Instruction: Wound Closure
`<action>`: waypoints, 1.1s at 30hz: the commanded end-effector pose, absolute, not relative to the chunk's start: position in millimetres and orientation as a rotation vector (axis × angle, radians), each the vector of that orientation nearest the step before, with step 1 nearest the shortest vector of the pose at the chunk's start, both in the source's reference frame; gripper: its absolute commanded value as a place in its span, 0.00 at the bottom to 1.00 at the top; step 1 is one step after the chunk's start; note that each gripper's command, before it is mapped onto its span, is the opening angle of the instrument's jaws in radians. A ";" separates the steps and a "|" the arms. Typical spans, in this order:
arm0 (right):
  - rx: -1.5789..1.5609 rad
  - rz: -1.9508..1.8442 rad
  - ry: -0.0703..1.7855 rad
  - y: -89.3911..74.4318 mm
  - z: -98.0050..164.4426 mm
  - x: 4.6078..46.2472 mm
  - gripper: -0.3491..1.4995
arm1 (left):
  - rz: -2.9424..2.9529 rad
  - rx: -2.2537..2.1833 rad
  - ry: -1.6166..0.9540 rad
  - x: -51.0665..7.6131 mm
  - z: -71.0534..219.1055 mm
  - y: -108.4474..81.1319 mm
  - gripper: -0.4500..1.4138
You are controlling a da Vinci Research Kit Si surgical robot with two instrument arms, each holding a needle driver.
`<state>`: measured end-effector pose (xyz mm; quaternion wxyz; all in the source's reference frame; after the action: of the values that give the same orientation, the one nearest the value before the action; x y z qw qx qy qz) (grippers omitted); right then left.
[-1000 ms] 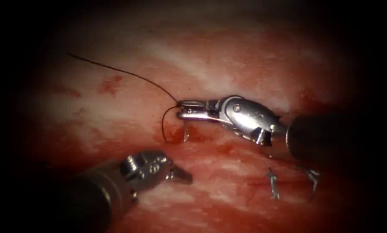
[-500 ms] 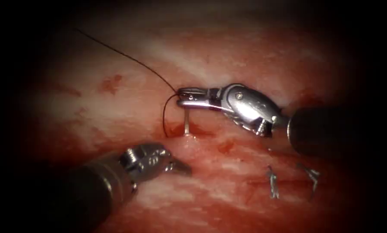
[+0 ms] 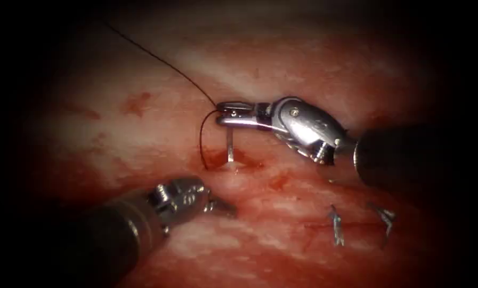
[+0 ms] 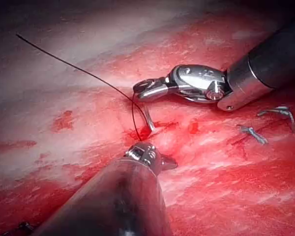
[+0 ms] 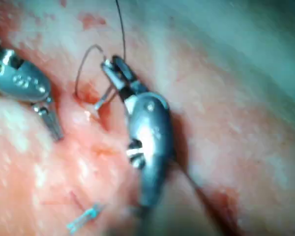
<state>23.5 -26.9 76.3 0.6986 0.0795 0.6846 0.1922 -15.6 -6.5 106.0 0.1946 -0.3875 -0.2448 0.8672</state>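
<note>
While the right hand [image 3: 221, 113] grips the needle [image 3: 229, 148] (tip buried in tissue [image 3: 116, 138]), left hand [image 3: 225, 207] idles, closed, empty.

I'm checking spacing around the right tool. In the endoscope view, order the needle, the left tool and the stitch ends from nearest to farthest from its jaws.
From the right tool:
1. Needle, held in its jaws, lower end in the tissue.
2. Left tool, below, holding nothing.
3. Stitch ends, lower right.
</note>
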 end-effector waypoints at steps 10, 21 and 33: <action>0.259 0.507 1.582 -27.2 76.0 24.3 0.00 | 2.432 -1.089 -0.690 -16.1 106.9 -6.7 0.00; 0.373 0.630 1.527 -27.8 76.0 24.3 0.00 | 2.432 -1.089 -0.691 -16.0 106.9 -6.7 0.00; 0.577 0.798 1.407 -29.0 76.2 24.3 0.00 | 2.434 -1.086 -0.685 -15.8 106.9 -6.6 0.00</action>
<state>23.5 -28.8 75.7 0.6511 0.2620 0.6152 0.3590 -15.2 -6.3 106.2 0.1939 -0.3866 -0.2433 0.8682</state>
